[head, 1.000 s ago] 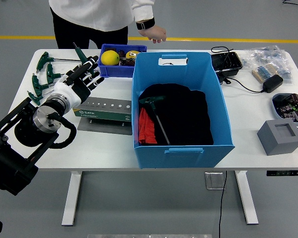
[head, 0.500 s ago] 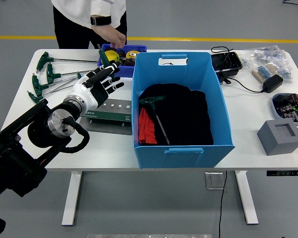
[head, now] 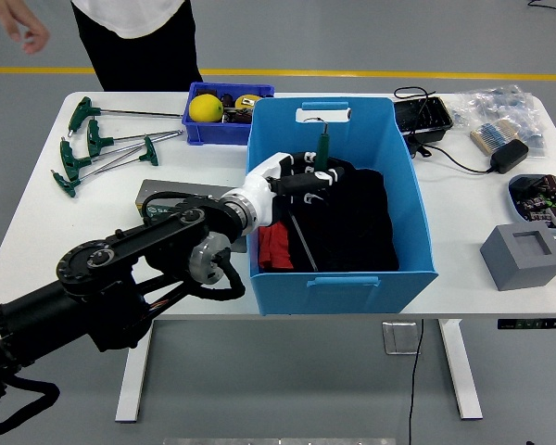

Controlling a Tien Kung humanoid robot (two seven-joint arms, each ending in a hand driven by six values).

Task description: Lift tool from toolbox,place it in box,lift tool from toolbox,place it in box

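Now left hand [head: 301, 178] over blue box [head: 417, 199], fingers curled around green T-handle tool [head: 322, 148], shaft upright. Lower toward 6 o'clock, beside tool already on black cloth [head: 352, 222]; tilt flat, then uncurl.

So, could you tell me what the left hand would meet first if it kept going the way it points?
The left hand, gripping a green-handled tool, points right across the blue box. Probably the box's right wall, though depth is unclear.
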